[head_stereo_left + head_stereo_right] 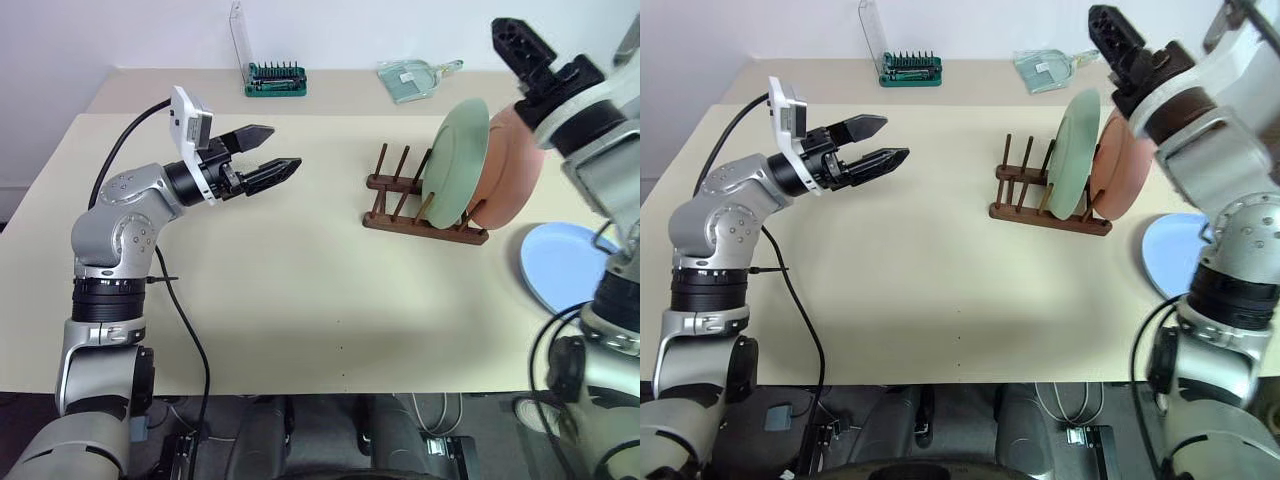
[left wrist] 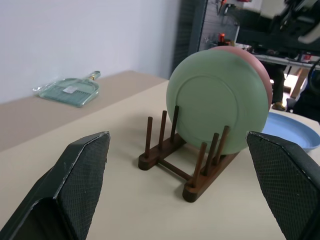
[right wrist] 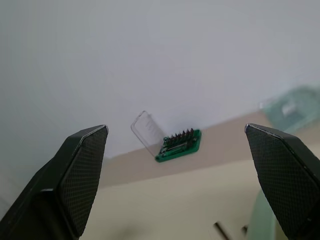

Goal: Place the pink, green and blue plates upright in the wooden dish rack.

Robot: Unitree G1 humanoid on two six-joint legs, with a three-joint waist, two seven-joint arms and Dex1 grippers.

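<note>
The wooden dish rack (image 1: 398, 203) stands on the beige table, right of centre. At its right end the green plate (image 1: 455, 160) stands upright between the pegs, and the pink plate (image 1: 515, 170) stands upright right behind it. Flat on the table to the right of the rack lies the blue plate (image 1: 562, 265). My left gripper (image 1: 285, 147) hovers open and empty over the table's left half, pointing toward the rack. My right gripper (image 3: 176, 131) is open and empty; one of its fingers (image 1: 522, 48) is raised above the pink plate's top edge, clear of it.
A green tool holder with a clear lid (image 1: 277, 78) and a clear dustpan (image 1: 415, 78) lie on the far table. The rack's left slots (image 1: 390, 170) hold nothing. Bare tabletop spreads between my left gripper and the rack.
</note>
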